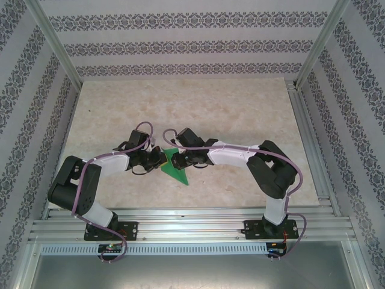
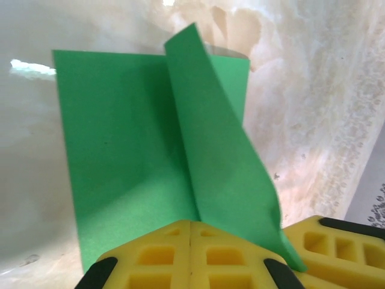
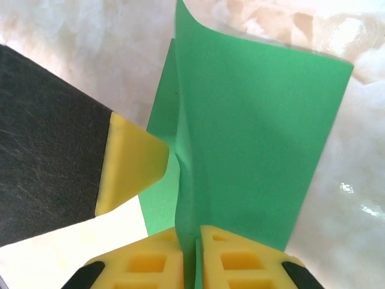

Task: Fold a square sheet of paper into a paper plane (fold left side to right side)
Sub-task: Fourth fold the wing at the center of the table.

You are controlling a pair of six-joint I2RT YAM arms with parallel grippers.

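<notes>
The square sheet of paper (image 1: 176, 170) is bright green and lies on the table between the two arms, part of it flat and part lifted. In the left wrist view the sheet (image 2: 126, 156) is flat, with a flap standing up along a diagonal crease. My left gripper (image 2: 190, 224) is shut at the sheet's near edge, its yellow pads together and no paper visible between them. My right gripper (image 3: 191, 235) is part open around the raised fold of the sheet (image 3: 252, 132). The left gripper's yellow fingertip (image 3: 129, 165) sits just left of that fold. From above, the two grippers (image 1: 157, 159) (image 1: 180, 159) nearly touch over the paper.
The table top (image 1: 198, 108) is pale and marbled, with patterned walls on three sides. Metal rails (image 1: 186, 226) carry the arm bases at the near edge. A bright glare spot (image 2: 30, 66) lies on the table left of the sheet.
</notes>
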